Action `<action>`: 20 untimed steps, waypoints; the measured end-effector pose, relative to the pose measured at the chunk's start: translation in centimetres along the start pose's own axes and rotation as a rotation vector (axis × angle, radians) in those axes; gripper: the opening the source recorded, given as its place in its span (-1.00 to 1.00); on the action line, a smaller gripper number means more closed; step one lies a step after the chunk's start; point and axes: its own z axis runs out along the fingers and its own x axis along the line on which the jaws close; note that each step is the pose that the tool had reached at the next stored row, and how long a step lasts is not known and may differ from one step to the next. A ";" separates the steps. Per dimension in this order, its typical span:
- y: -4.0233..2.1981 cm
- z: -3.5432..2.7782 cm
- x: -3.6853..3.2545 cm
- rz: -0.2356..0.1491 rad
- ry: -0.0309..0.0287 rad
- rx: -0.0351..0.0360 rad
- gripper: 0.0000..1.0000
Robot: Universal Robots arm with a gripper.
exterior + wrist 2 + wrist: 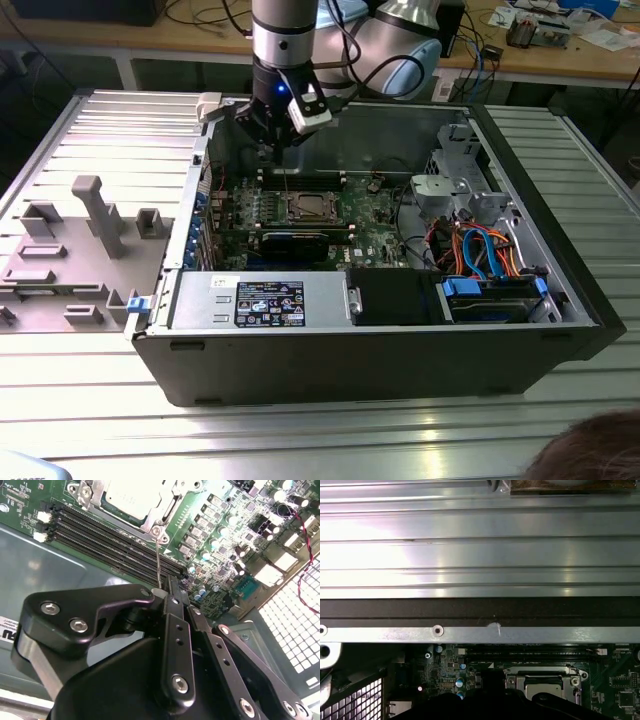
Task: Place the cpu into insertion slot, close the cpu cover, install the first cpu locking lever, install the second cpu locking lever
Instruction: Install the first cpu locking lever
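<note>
While I hang over the case's back edge, my fingers (161, 592) are pressed shut around a thin lever (158, 560). Its long axis runs from them straight to the slot (308, 207), where the cpu (135, 497) sits under the closed cover (165, 512).

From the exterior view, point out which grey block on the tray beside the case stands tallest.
The T-topped post: it rises well above the low bracket on the exterior view's left and the small block on its right.
</note>
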 end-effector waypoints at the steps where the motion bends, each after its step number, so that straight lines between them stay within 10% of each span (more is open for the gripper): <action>1: 0.00 0.00 -0.01 0.000 0.0001 0.0000 -0.79; 20: 0.01 -0.04 -1.20 0.000 0.0011 0.0000 -0.79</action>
